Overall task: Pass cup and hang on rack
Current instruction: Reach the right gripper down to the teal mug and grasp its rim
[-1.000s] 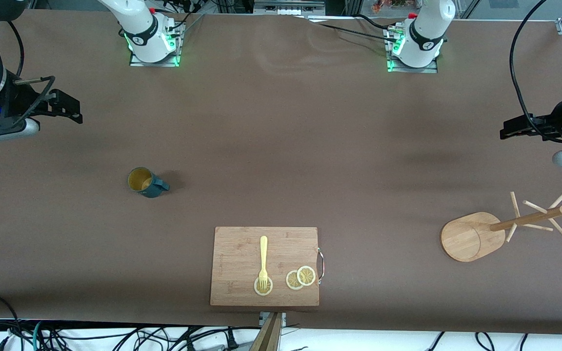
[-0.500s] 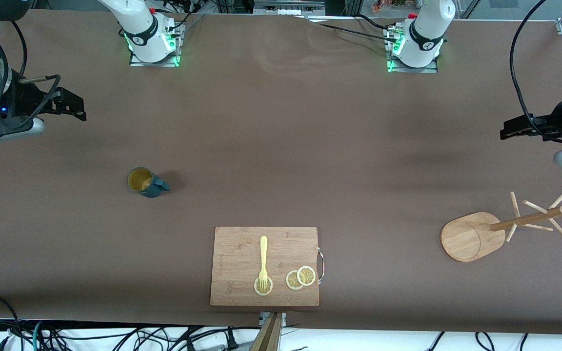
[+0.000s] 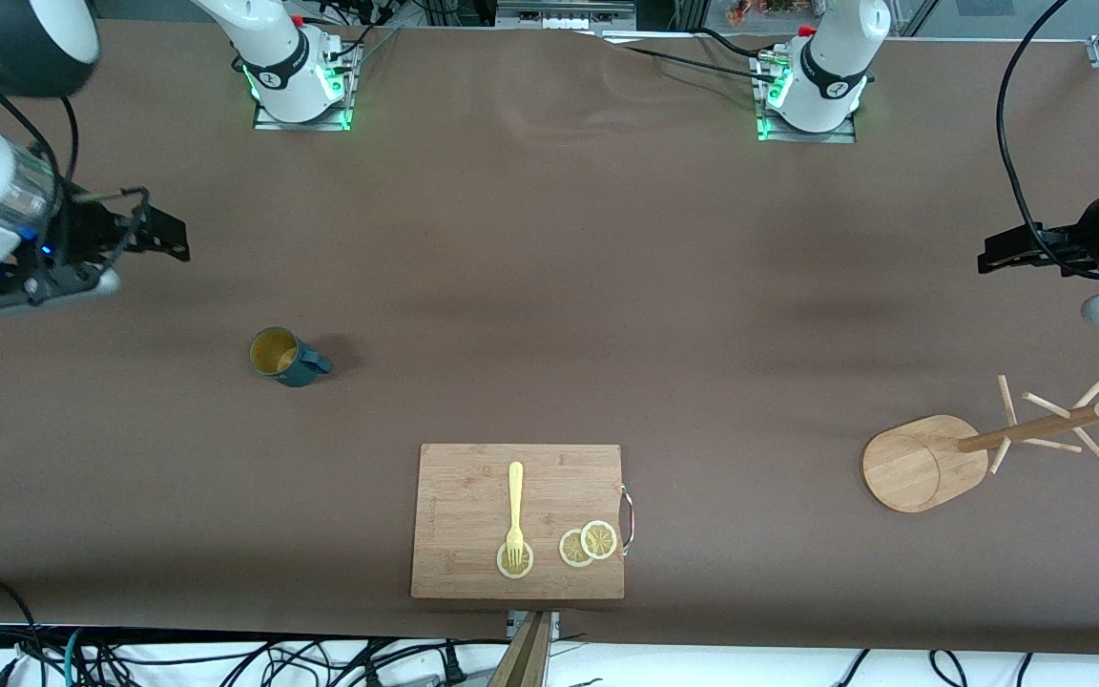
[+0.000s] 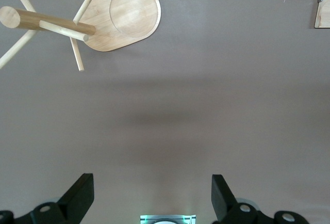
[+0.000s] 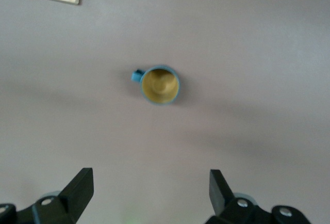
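Bare table (image 3: 549, 286) all around cup (image 3: 284, 357); cutting board (image 3: 518, 520) well apart.

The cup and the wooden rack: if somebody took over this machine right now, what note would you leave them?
Right hand: open, empty, in the air at the right arm's end of the table.
Left hand: open, empty, waiting at the left arm's end.
Cup: upright on the table, untouched.
Rack: standing at the left arm's end, pegs bare.
Done: nothing.
Left: pick up, pass, hang.

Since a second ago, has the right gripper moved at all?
Yes. The right gripper has shifted toward the cup, which stays put on the table.
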You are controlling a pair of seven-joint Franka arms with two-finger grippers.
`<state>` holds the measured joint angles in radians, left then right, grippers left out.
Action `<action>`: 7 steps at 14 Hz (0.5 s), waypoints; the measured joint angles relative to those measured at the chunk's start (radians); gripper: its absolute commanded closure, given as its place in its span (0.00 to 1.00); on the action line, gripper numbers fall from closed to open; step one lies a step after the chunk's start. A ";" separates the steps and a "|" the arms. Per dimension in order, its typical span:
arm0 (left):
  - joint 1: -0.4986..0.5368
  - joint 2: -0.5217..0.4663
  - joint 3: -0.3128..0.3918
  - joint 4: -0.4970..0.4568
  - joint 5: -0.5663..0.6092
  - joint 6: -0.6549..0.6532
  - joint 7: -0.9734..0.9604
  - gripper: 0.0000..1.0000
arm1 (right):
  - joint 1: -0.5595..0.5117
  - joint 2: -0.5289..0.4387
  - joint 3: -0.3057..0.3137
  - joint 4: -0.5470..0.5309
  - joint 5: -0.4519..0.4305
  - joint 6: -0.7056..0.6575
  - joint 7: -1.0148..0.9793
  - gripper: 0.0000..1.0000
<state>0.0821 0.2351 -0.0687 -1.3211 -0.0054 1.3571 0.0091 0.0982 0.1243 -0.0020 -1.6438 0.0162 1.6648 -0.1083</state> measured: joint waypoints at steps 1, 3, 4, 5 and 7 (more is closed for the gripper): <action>0.000 0.000 0.000 0.000 0.000 0.000 0.000 0.00 | 0.000 0.003 -0.001 -0.067 0.000 0.082 0.000 0.01; 0.000 0.000 -0.001 0.000 0.000 0.000 0.000 0.00 | -0.002 0.017 -0.004 -0.176 -0.002 0.217 0.000 0.01; -0.001 0.000 -0.001 0.000 0.000 0.000 0.000 0.00 | -0.003 0.029 -0.005 -0.216 -0.003 0.277 0.000 0.01; -0.001 0.000 -0.001 0.000 0.000 0.000 0.000 0.00 | -0.005 0.046 -0.009 -0.250 -0.003 0.335 0.000 0.01; -0.002 0.001 -0.001 0.001 0.000 0.000 0.000 0.00 | -0.008 0.094 -0.020 -0.316 -0.003 0.473 0.000 0.01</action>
<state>0.0802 0.2357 -0.0702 -1.3196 -0.0054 1.3573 0.0091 0.0902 0.2180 -0.0215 -1.9601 0.0129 2.1379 -0.1083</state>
